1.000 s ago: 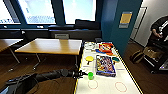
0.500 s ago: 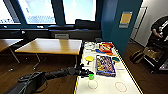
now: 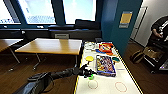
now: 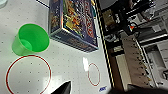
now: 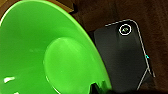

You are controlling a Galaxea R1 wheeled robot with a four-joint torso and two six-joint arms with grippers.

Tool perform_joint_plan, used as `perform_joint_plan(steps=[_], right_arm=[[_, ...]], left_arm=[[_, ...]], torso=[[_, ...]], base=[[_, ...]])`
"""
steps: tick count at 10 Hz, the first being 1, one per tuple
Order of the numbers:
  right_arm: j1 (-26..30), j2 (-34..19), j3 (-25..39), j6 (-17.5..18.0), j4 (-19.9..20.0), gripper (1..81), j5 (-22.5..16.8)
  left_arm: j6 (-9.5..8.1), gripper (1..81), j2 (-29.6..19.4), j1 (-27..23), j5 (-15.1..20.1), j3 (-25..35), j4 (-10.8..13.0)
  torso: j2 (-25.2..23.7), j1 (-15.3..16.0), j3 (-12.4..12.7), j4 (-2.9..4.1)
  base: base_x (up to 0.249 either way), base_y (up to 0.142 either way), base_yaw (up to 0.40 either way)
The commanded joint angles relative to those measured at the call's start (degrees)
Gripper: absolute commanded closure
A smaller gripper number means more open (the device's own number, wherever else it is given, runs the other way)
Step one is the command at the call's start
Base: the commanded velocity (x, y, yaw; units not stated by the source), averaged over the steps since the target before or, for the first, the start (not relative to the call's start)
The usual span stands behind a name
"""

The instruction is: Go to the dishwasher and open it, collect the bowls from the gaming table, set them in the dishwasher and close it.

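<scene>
The gaming table [image 3: 107, 85] is white-topped with a yellow edge strip and carries colourful board-game boxes [image 3: 105, 65]. A yellow bowl [image 3: 89, 58] lies on it beside the big box. My left gripper [image 3: 86, 72] reaches over the table's near left edge, between the yellow bowl and a small upright green cup [image 3: 91, 77] [image 4: 31, 38]. The lime green bowl [image 5: 50, 55] hangs close to the right wrist camera above dark floor, with my right gripper shut on its rim. The dishwasher is out of view.
A wooden table [image 3: 50, 46] stands left of the gaming table, with dark floor between. Red rings [image 4: 28, 75] are printed on the white top. At the right a person [image 3: 160, 27] stands by dark equipment, and a bag [image 3: 137, 56] lies on the floor.
My left arm has stretched a little further forward over the table's edge, towards the cup and the yellow bowl.
</scene>
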Motion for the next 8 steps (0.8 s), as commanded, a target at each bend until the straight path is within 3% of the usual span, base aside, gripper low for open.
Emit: perform_joint_plan(steps=[1, 3, 4, 5, 6, 7, 8], right_arm=[[3.4, -1.9, 1.9, -0.4, -1.0, 81.1, -2.8], [3.5, -1.8, 2.1, -0.3, -1.5, 81.1, -2.8], [3.6, -1.7, 2.1, -0.4, -1.5, 81.1, -2.8], [3.6, -1.7, 2.1, -0.4, -1.5, 81.1, -2.8], [3.6, -1.4, 2.0, -0.4, -1.9, 81.1, -2.8], [3.6, -1.3, 2.0, -0.4, -2.0, 81.1, -2.8], [3.6, -1.3, 2.0, -0.4, -2.1, 81.1, -2.8]], left_arm=[[-0.17, 1.0, 2.0, -9.3, 1.3, -1.4, -0.3], [-0.17, 1.0, 1.0, -9.3, 1.3, -1.4, -0.1], [-0.17, 1.0, -0.1, -9.3, 1.3, -1.0, -0.1], [-0.17, 1.0, -0.9, -9.3, 1.3, -0.7, -0.1], [-0.08, 1.0, -1.4, -9.2, 1.3, -0.4, -0.1], [-0.08, 1.0, -1.3, -8.9, 1.3, -0.6, 0.0], [-0.08, 1.0, -0.7, -8.6, 0.9, -1.7, -0.1]], torso=[[0.0, 0.0, 0.0, 0.0], [0.0, 0.0, 0.0, -3.02], [0.0, 0.0, 0.0, -3.78], [0.0, 0.0, 0.0, -1.94], [0.0, 0.0, 0.0, -2.97], [0.0, 0.0, 0.0, -3.49], [0.0, 0.0, 0.0, -3.47]], base=[[0.0, 0.0, 0.0], [0.0, 0.0, 0.0], [0.0, 0.0, 0.0], [0.0, 0.0, 0.0], [0.0, 0.0, 0.0], [0.0, 0.0, 0.0], [0.0, 0.0, 0.0]])
